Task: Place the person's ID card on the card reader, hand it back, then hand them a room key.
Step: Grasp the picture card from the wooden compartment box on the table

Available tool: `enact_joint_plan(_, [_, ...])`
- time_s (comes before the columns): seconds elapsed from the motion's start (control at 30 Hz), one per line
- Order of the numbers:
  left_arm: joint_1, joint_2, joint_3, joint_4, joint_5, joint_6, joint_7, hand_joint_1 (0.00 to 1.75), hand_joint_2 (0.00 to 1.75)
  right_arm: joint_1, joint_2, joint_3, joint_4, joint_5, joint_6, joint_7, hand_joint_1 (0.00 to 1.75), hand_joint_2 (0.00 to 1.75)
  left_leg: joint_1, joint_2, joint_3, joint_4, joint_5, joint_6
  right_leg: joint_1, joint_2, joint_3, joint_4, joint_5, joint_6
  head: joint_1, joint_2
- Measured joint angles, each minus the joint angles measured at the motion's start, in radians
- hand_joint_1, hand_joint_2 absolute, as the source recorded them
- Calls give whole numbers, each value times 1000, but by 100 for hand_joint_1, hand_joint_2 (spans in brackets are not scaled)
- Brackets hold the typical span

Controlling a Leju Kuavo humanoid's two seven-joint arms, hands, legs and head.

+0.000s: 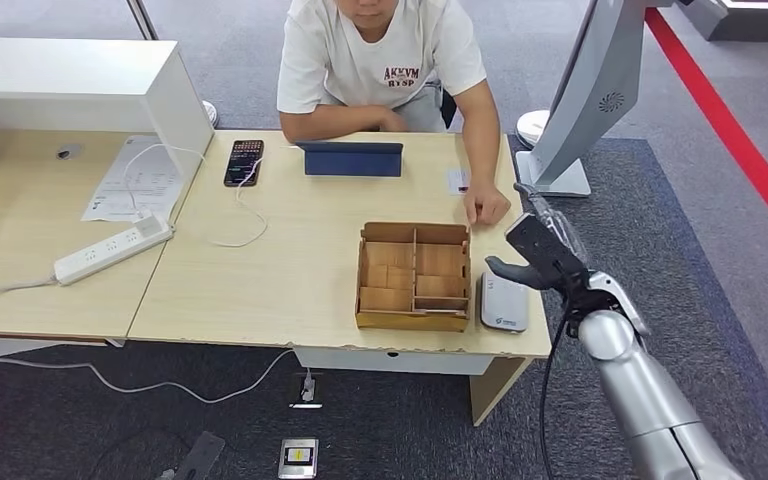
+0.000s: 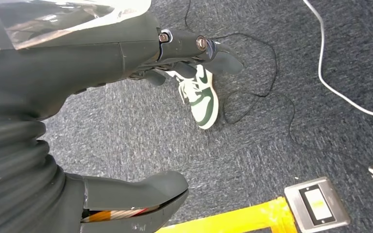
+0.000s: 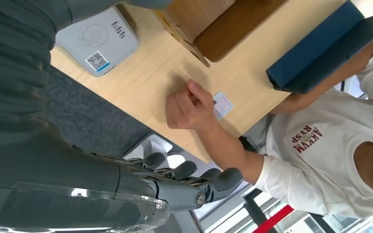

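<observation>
White, thin and stiff, the card [image 1: 458,181] lay flat on the desk [image 1: 290,270]; we judged an edge pinch best. Our right hand [image 1: 538,255] hung spread, empty.

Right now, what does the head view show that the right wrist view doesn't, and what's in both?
Head view alone: a phone, a power strip and a paper sheet at the far left of the table.

Right wrist view alone: the QR sticker on the card reader.

Both share: the right hand empty with fingers apart, the reader, the wooden divided box, the blue tablet case, the person's hand on the table, and the ID card lying beside it.
</observation>
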Motion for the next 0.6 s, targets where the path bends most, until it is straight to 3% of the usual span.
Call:
enact_joint_plan(0.23, [-7,0,-21,0,-13,0,16,0,175,104,1,36,-116,116,-35,25,0,175,0,0,0,0,0,0,0,0,0,0,0,0,0,0])
enact_joint_plan(0.6, [-7,0,-41,0,-1,5,10,0,175,166,14,99,-196,187,-32,28,0,175,0,0,0,0,0,0,0,0,0,0,0,0,0,0])
